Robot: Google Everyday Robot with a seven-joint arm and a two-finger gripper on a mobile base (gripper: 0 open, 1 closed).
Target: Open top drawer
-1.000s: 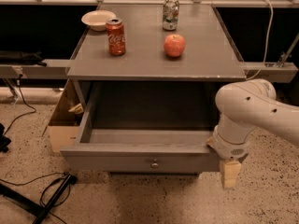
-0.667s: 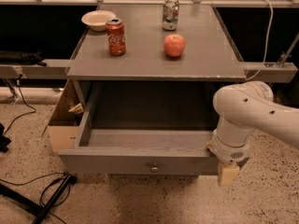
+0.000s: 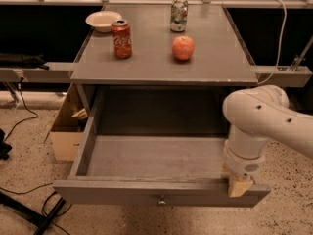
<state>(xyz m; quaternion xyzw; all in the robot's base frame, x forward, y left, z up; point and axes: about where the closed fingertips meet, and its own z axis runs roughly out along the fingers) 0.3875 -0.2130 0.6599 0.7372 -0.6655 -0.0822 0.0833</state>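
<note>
So on top of the grey table [image 3: 215,58] there's a red Coke can [image 3: 121,38] near the left side, a white bowl [image 3: 103,21] just behind it, a silver-and-green can [image 3: 179,14] toward the back and a red apple [image 3: 183,48] about in the middle, all sitting apart from each other. Down on the left there's a cardboard box [image 3: 63,136] tucked against the side of the cabinet, plus some black cables [image 3: 36,214] trailing over the speckled floor [image 3: 29,146]. The top drawer [image 3: 122,192] sits right under the tabletop and stands wide open, sticking out toward the camera with its grey bottom in plain sight and the little round knob [image 3: 161,199] at the centre of its front. The chunky white arm [image 3: 259,116] comes in from the right and covers the drawer's right wall. The gripper [image 3: 239,184] points down at the far right end of the drawer's front panel, its tan tip right up against the top edge there, well away from the knob. The gripper is shut, but I honestly can't tell whether it's actually clamped on that edge.
</note>
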